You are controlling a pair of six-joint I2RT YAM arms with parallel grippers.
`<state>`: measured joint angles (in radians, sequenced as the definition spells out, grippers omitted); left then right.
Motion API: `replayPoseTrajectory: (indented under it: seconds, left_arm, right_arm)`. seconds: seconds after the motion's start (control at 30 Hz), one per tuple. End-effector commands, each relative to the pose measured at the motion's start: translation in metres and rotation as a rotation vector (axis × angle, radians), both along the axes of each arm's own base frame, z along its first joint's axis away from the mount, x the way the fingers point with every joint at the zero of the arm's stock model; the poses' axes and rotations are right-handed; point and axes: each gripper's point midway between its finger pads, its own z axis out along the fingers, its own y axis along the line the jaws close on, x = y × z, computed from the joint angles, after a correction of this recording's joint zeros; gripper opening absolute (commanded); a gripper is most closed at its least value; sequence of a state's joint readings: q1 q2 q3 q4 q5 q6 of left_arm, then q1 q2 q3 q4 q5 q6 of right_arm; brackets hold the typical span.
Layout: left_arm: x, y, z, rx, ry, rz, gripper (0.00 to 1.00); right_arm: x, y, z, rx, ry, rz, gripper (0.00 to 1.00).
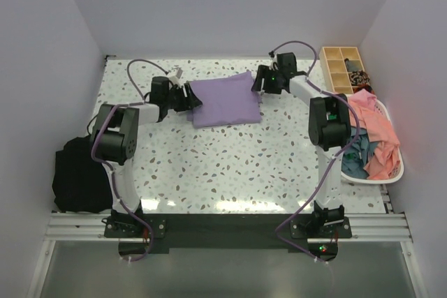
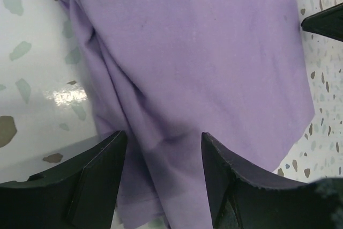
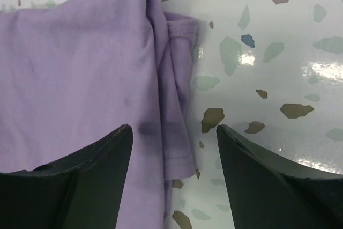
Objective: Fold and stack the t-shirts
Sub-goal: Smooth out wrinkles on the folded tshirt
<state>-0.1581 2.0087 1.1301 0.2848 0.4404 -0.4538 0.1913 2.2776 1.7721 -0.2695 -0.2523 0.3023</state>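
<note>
Shirt (image 2: 203, 68) edges cropped, basket (image 1: 380, 181) pile (image 1: 377, 130) half-hidden

T-shirt (image 1: 223, 100) lies between left pincer (image 1: 189, 98) and right pincer (image 1: 260, 83).

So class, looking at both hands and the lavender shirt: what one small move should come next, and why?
Probably close the left hand and right hand on the lavender shirt. Both stand open, each straddling a side edge of the folded cloth, and neither grips anything yet.
</note>
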Motion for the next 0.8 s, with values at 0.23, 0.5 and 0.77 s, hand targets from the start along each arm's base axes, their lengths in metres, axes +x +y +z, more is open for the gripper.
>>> replayPoseTrajectory:
  seconds: [0.23, 0.5, 0.77]
  left_arm:
    - [-0.005, -0.02, -0.007, -0.119, -0.028, -0.02, 0.51]
    - [-0.023, -0.007, -0.013, -0.186, -0.003, 0.023, 0.0]
    - [-0.038, 0.037, 0.017, -0.329, -0.087, 0.107, 0.0]
  right_arm:
    - [-0.019, 0.035, -0.017, 0.192, 0.094, 0.093, 0.6]
    - [-0.036, 0.039, -0.036, 0.255, 0.157, 0.075, 0.04]
    - [-0.057, 0.009, -0.048, 0.217, 0.187, -0.071, 0.0]
